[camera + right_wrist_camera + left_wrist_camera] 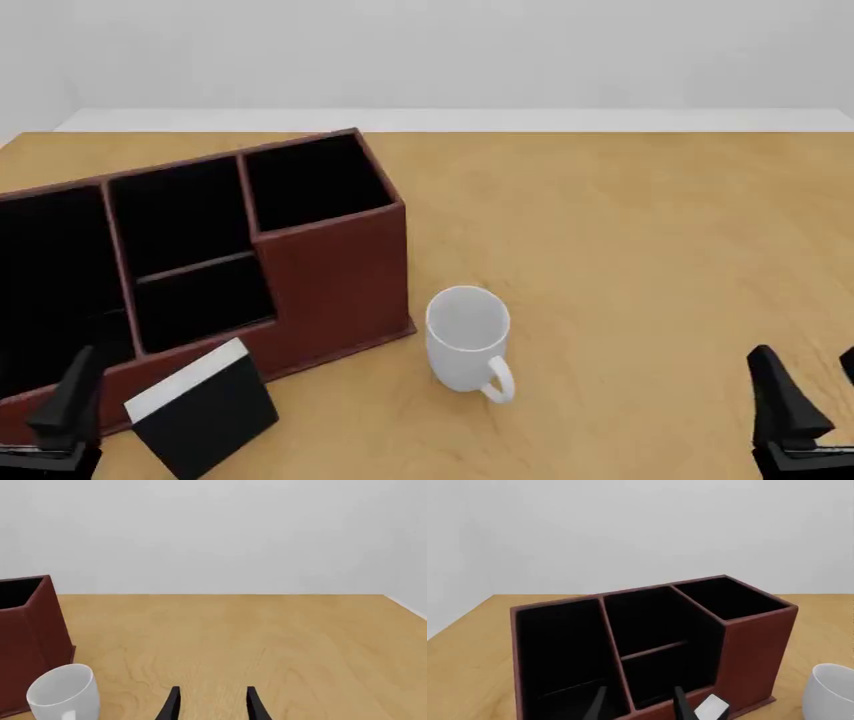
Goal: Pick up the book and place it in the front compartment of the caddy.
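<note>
The book (203,412), black with a white page edge, rests on the table against the caddy's low front wall. In the left wrist view only its white corner (712,708) shows, just beside my fingers. The caddy (327,255) is reddish-brown with black compartments and fills the left of the table. My left gripper (639,701) is open and empty, hovering before the caddy (754,650), to the left of the book. My right gripper (212,701) stands open over bare wood at the near right, far from the book.
A white mug (467,338) stands upright right of the caddy, its handle toward me; it also shows as the mug (829,692) and the mug (62,694) in both wrist views. The wooden table (627,230) stretches to a white wall behind.
</note>
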